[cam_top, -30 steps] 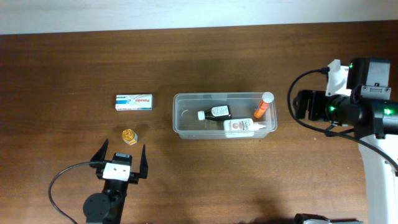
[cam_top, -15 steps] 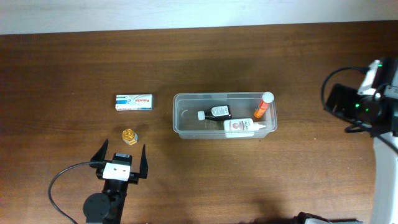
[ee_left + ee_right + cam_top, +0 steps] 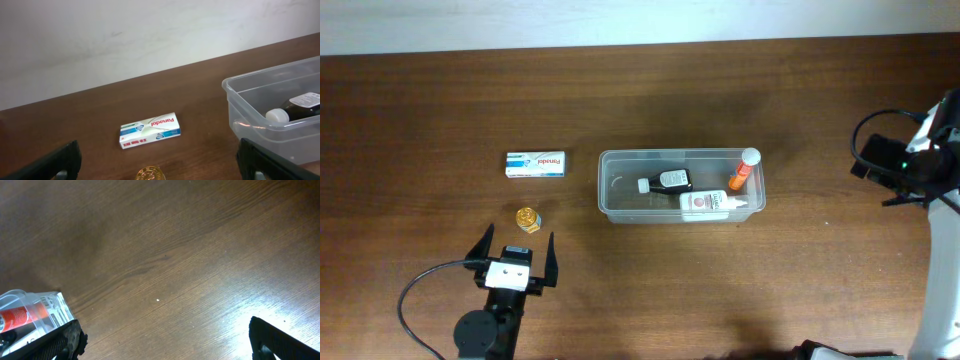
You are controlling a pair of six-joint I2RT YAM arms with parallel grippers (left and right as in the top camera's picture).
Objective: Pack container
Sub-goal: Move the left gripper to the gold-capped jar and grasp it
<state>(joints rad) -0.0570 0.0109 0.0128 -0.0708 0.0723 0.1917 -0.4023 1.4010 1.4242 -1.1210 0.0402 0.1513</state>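
Observation:
The clear plastic container (image 3: pixel 620 205) sits mid-table. It holds a dark bottle (image 3: pixel 667 181), a white bottle (image 3: pixel 710 202) and an orange tube (image 3: pixel 744 170). It also shows in the left wrist view (image 3: pixel 250 100) and a corner in the right wrist view (image 3: pixel 50 311). A white and blue Panadol box (image 3: pixel 536 164) (image 3: pixel 150 129) and a small gold-capped bottle (image 3: pixel 528 219) (image 3: pixel 151 175) lie left of it. My left gripper (image 3: pixel 515 253) (image 3: pixel 160 167) is open and empty, just near of the gold-capped bottle. My right gripper (image 3: pixel 865 160) (image 3: pixel 165 345) is open and empty at the right edge.
A pale wall (image 3: pixel 620 20) runs along the table's far edge. Black cables loop near the left arm's base (image 3: pixel 420 290) and by the right arm (image 3: pixel 880 120). Bare wood lies between the container and the right arm.
My right arm has pulled back to the right, away from the container. The left arm and all objects have not moved.

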